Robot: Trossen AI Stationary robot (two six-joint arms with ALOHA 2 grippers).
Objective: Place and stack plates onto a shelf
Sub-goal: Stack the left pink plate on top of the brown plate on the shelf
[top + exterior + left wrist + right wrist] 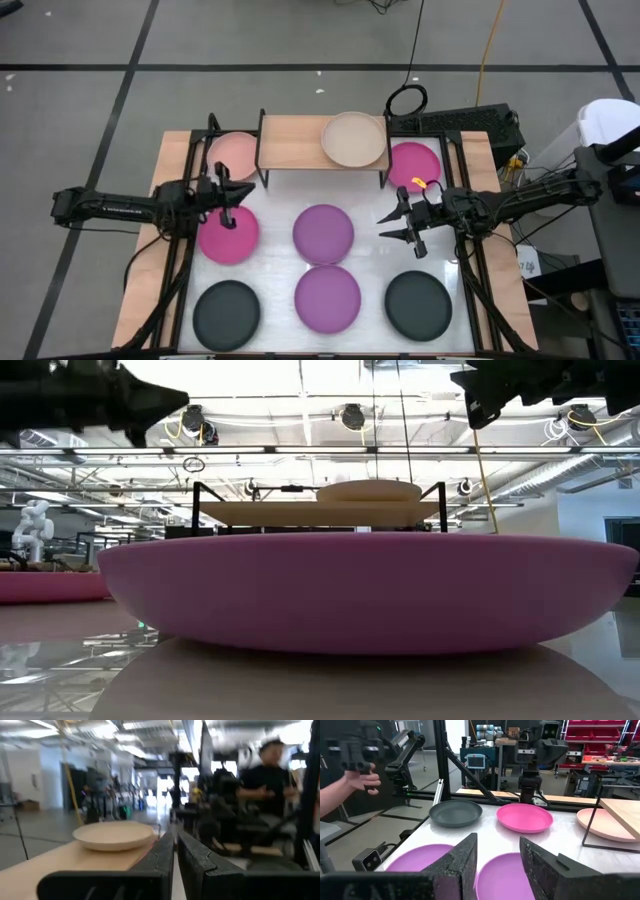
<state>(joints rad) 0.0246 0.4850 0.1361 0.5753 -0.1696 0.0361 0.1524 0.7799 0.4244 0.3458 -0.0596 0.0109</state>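
Note:
The wooden shelf (300,145) stands at the table's far edge, with the beige plate (353,138) on its right half. The salmon plate (232,155) lies on the table by the shelf's left end, and one magenta plate (413,165) by its right end. The other magenta plate (228,238), two purple plates (323,232) (328,297) and two black plates (226,310) (418,305) lie flat on the white top. My left gripper (228,208) hovers shut and empty above the left magenta plate, well higher than the shelf board (60,862). My right gripper (402,226) is open and empty, in the air between the right magenta plate and the right black plate.
Black frame rails run along both sides of the table (180,260), and cables and a dark box (470,122) sit behind its far right corner. A person stands beyond the table (265,775), and a hand with a controller shows in the right wrist view (360,775).

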